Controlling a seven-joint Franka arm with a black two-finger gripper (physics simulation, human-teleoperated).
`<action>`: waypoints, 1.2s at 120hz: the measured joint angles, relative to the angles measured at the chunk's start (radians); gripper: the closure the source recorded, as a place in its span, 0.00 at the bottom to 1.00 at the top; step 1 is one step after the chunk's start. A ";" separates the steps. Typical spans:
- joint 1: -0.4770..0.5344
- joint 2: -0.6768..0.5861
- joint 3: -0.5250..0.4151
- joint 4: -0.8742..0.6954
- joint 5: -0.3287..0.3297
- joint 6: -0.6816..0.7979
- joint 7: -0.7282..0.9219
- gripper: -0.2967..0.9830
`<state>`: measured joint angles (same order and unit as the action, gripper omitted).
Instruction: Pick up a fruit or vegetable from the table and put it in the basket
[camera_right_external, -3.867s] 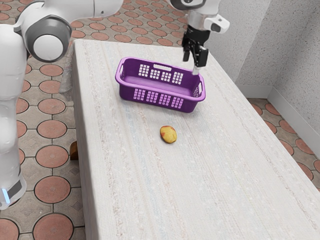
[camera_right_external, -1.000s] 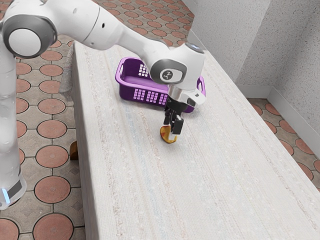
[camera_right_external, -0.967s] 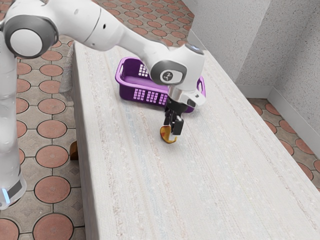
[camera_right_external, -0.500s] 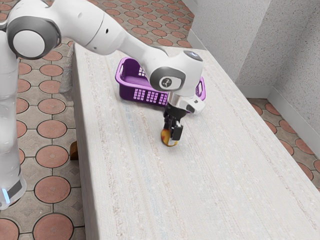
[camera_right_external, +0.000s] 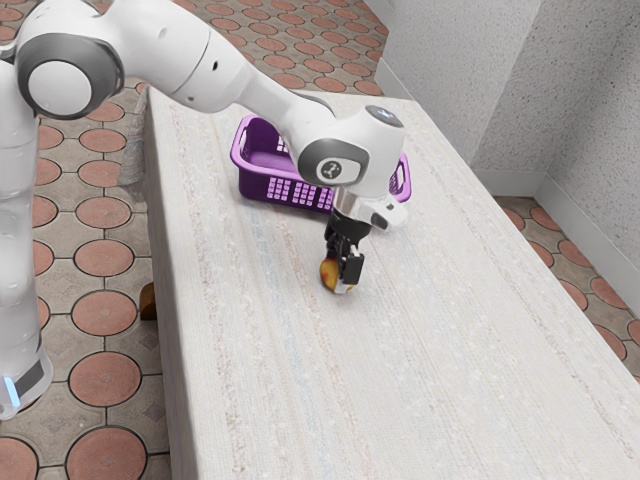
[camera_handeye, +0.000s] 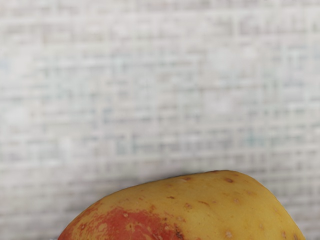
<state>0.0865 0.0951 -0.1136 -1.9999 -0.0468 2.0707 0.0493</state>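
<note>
Potato (camera_right_external: 329, 274) lay right under the gripper (camera_right_external: 342, 277), though how wide that stood, or whether it gripped anything, I couldn't tell.

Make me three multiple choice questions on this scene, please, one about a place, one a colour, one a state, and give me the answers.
1. Where is the yellow-and-red produce?
A) inside the basket
B) at the gripper, outside the basket
C) on the floor

2. What colour is the basket?
A) purple
B) green
C) white

3. How does the basket stand?
A) upside down
B) on its side
C) upright

1: B, the exterior view shows the produce by the gripper, clear of the basket.
2: A, its walls and rim are purple.
3: C, its open top faces up.
</note>
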 joint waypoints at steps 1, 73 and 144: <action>0.000 0.000 0.000 0.000 0.000 0.000 0.000 0.44; -0.006 -0.014 -0.002 0.004 -0.007 -0.021 -0.014 0.53; -0.011 -0.116 0.022 0.137 -0.001 -0.197 -0.011 0.57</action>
<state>0.0755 -0.0208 -0.0920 -1.8630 -0.0482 1.8739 0.0381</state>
